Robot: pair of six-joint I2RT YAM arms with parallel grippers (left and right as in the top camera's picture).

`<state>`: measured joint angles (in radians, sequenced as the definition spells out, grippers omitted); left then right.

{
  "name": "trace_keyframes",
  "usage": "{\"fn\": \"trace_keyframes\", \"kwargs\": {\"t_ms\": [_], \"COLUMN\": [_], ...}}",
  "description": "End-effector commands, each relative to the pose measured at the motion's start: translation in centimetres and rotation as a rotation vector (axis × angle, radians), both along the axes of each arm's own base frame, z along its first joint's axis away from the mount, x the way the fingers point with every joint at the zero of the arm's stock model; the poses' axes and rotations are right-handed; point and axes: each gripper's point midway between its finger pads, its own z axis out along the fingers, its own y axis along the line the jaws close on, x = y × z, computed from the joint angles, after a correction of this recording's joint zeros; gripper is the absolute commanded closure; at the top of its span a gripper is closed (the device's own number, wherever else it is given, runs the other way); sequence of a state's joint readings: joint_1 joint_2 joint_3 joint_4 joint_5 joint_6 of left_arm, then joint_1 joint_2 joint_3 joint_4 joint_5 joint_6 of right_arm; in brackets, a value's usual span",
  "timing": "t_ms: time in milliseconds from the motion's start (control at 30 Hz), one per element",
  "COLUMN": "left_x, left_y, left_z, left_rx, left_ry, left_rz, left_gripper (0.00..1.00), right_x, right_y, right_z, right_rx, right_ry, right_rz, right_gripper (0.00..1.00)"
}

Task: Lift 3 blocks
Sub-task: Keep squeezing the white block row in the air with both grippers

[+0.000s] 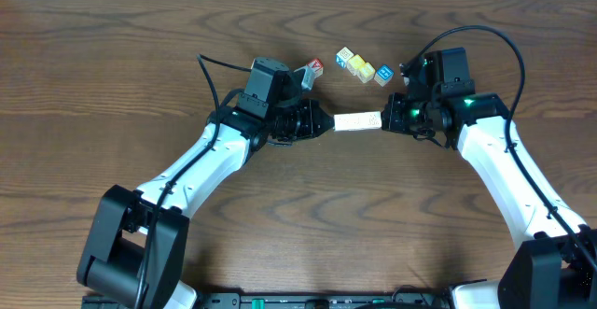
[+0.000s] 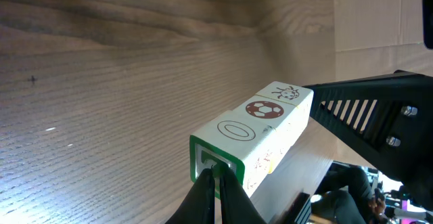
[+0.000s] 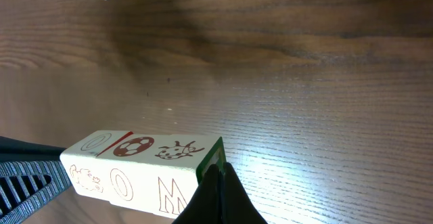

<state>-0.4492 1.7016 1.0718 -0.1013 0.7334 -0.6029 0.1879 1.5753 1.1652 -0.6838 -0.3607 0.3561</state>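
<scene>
The left gripper point(image 1: 322, 124) and right gripper point(image 1: 387, 120), both closed, squeeze the blocks point(image 1: 357, 120) endwise (three in a row); uneven pressure could buckle them.

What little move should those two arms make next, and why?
Probably raise both together, keeping the squeeze. The three blocks sit in a row pinched end to end between the shut left tool and right tool; uneven motion would likely drop them.
</scene>
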Motion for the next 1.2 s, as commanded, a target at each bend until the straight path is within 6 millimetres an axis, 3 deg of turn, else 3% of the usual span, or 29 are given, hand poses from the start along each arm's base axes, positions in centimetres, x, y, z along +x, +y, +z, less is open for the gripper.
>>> {"fn": "trace_keyframes", "kwargs": {"t_ms": [0, 1167], "left_x": [-1.80, -1.81], "left_y": [-2.23, -2.23], "left_z": [2.46, 2.45], "left_rx": [-0.080, -0.080], "left_ry": [-0.023, -0.022], "left_rz": [-0.099, -0.099], "left_gripper": [0.93, 0.92], "right_x": [-2.35, -2.50], "right_y": [5.99, 6.31], "right_z": [2.34, 2.23], "right_rx": [0.209, 0.196], "right_ry": [0.026, 0.024], "right_rz": [0.173, 0.181], "right_gripper": [0.99, 0.99]}}
